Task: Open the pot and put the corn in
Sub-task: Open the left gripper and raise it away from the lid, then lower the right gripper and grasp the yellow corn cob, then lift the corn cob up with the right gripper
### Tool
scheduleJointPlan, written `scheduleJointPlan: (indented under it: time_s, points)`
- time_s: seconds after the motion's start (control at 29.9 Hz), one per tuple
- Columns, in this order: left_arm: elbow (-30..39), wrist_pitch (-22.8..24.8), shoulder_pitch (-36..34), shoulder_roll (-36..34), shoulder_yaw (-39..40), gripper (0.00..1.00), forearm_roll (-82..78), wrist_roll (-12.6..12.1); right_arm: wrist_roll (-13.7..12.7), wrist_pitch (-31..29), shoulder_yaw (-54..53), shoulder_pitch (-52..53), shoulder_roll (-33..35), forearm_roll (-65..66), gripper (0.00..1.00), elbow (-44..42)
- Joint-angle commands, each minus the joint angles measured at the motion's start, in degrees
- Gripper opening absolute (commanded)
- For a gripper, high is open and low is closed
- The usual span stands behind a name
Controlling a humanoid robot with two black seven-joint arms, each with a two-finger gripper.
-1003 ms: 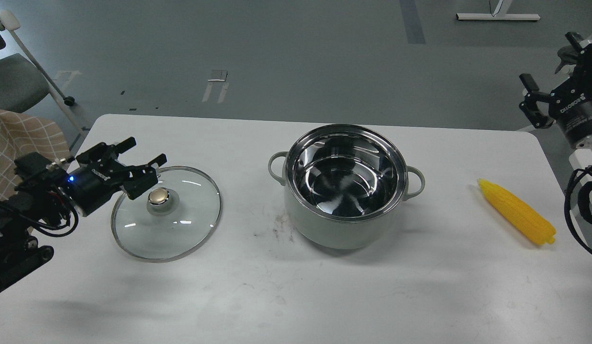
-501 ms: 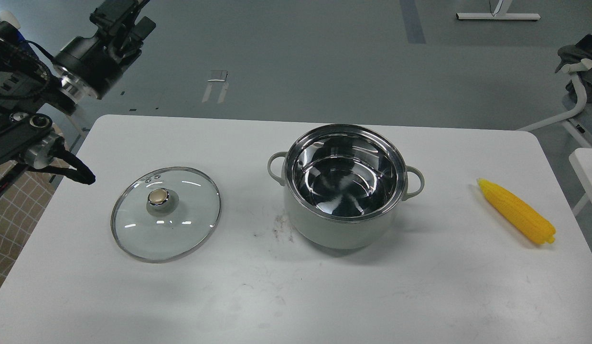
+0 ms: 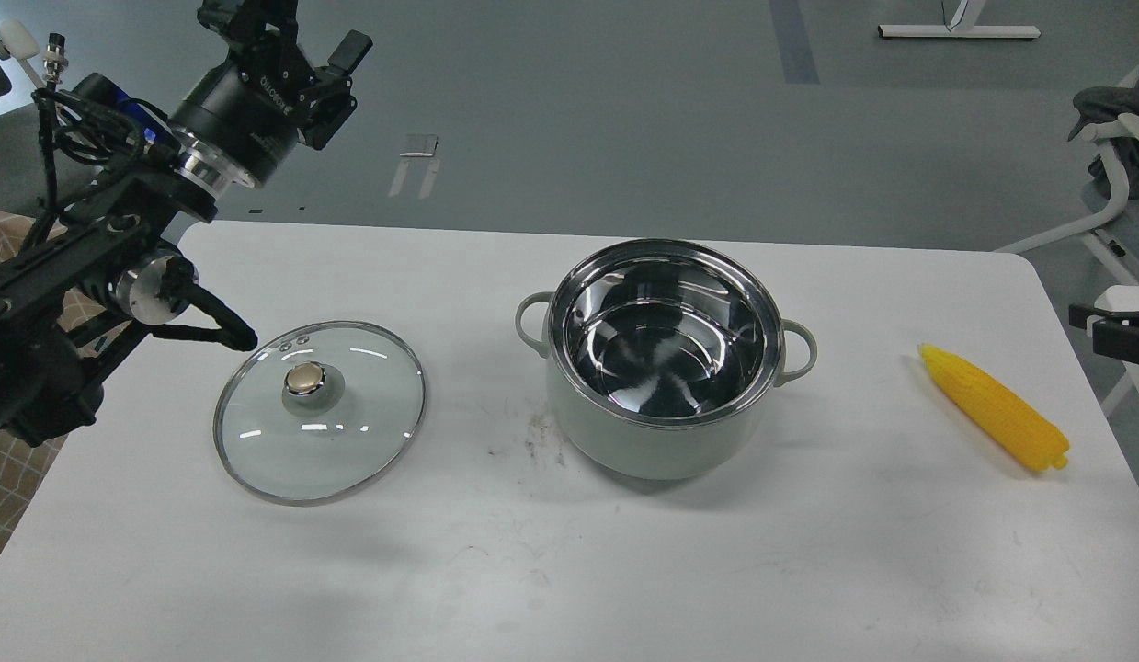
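The pale grey-green pot (image 3: pixel 656 432) stands uncovered in the middle of the white table (image 3: pixel 569 570), its shiny steel inside empty. The yellow corn (image 3: pixel 992 406) lies on the table to the right of the pot, apart from it, with its tapered end pointing to the far left. My left gripper (image 3: pixel 293 29) is raised high above the table's far left corner, open and empty. A small black part of my right arm (image 3: pixel 1116 333) pokes in at the right edge, just beyond the corn; its fingers cannot be made out.
The glass lid (image 3: pixel 348 441) with a brass knob lies flat on the table left of the pot, below my left arm. A chair (image 3: pixel 1116 138) stands on the floor at far right. A checked cloth (image 3: pixel 8 460) shows at the left edge.
My left arm has risen from the lid's knob to high above the table's far left corner, leaving the lid on the table. The right arm left the upper right; a black part now shows near the corn.
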State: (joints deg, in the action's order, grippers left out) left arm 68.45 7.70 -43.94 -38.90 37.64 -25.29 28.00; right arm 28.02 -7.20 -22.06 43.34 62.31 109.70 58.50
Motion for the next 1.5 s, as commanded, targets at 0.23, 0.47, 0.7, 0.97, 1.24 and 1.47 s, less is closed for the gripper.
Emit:
scheduleJointPlan:
  time_s: [0.23,0.47,0.7,0.97,1.24,1.47]
  points:
    - [2.0,-0.1,2.5,1.0,1.8,0.95,-0.5,0.0,0.0,3.3,4.7,-1.0,-10.7,5.0,1.00,-9.5]
    - [2.9,-0.1,3.6,0.8,2.9,0.95,-0.6,0.0,0.0,4.4,5.5,-2.9,-18.1,5.4,0.95,-15.9]
    - [2.9,-0.1,3.9,0.8,3.1,0.95,-0.6,0.0,0.0,6.8,9.6,-2.6,-21.5,6.0,0.66,-21.2]
    - [3.3,-0.1,4.0,0.8,3.3,0.95,-0.6,0.0,0.0,8.3,9.6,-2.7,-21.0,5.8,0.00,-21.1]
    - [3.4,-0.1,4.0,0.8,3.5,0.95,-0.6,0.0,0.0,9.1,8.9,-1.2,-15.9,4.0,0.00,-13.8]
    - [3.4,-0.1,4.0,0.8,3.5,0.95,-0.6,0.0,0.0,4.4,8.9,10.9,-8.4,-2.0,0.00,-0.2]
